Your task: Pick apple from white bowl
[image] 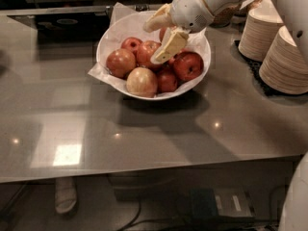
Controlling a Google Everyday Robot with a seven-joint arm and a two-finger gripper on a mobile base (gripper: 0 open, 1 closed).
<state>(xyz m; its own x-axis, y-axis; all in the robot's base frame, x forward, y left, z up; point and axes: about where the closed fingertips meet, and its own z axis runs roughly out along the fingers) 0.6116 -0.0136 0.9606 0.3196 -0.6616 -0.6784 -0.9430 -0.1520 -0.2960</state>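
The gripper (150, 44) over the white bowl (108, 37) hides much of the apple (163, 32).
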